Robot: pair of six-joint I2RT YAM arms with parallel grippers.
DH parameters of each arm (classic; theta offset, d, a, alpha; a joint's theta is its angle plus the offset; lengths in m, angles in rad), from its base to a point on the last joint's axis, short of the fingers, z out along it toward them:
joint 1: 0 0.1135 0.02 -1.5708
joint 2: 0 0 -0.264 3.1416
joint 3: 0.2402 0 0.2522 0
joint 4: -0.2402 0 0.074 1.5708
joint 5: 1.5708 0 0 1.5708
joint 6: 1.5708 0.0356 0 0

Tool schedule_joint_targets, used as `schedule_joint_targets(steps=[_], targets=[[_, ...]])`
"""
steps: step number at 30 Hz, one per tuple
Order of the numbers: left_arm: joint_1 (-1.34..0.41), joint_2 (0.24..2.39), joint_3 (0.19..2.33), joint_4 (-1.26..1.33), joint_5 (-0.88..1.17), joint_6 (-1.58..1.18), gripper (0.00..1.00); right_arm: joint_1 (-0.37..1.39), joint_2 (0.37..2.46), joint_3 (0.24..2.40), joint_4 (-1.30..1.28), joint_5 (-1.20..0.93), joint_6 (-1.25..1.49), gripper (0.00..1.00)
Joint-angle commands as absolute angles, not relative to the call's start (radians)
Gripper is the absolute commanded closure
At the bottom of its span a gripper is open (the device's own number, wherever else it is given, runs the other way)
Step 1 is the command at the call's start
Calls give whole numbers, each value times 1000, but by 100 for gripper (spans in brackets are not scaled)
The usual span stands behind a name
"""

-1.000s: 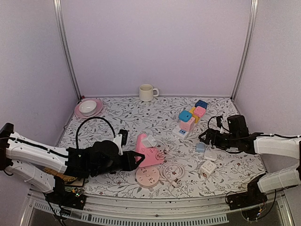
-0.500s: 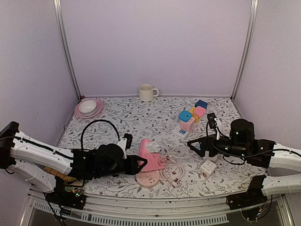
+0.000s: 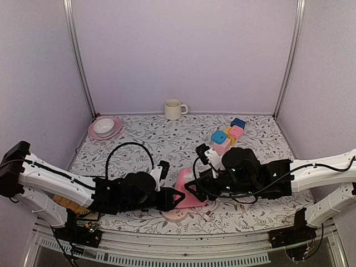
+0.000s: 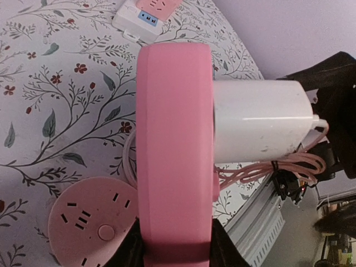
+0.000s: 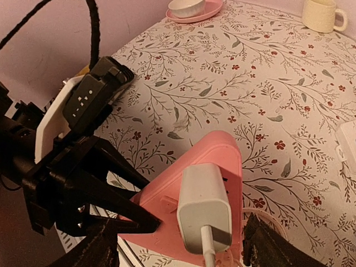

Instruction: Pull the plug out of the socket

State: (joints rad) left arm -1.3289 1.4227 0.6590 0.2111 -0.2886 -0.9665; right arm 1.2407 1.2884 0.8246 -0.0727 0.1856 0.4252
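A pink socket block (image 4: pixel 173 128) stands on edge, with a white plug (image 4: pixel 258 122) seated in its face and a pinkish cable trailing from the plug. My left gripper (image 4: pixel 175 250) is shut on the block's lower end; it also shows in the top view (image 3: pixel 173 196). In the right wrist view the plug (image 5: pixel 204 206) sticks out of the pink block (image 5: pixel 214 150). My right gripper (image 5: pixel 183 247) is open, with one finger on each side of the plug and neither touching it. In the top view the right gripper (image 3: pixel 196 186) hides only part of the plug.
A round pink socket (image 3: pixel 173 214) and a coiled white cable (image 4: pixel 129 161) lie by the block near the front edge. Coloured cube sockets (image 3: pixel 228 135) sit at back right, a cream cup (image 3: pixel 174 109) at the back wall, and a pink plate with a bowl (image 3: pixel 104 127) at back left.
My right arm has swung left from the right side of the table to the pink block. My left gripper has carried the block a little to the right.
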Motion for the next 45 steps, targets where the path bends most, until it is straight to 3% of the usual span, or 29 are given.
schedule_joint_targets(steps=[1, 20, 32, 45], targets=[[-1356, 1437, 696, 284, -278, -942, 100, 1262, 1358, 878, -118, 284, 426, 24], [-1378, 1457, 692, 247, -321, -980, 100, 1290, 1351, 898, -146, 295, 446, 75], [-1339, 1488, 661, 198, -328, -1082, 100, 1330, 1330, 936, -178, 322, 405, 90], [-1326, 1511, 667, 193, -304, -1070, 100, 1268, 1204, 898, -202, 257, 390, 94]])
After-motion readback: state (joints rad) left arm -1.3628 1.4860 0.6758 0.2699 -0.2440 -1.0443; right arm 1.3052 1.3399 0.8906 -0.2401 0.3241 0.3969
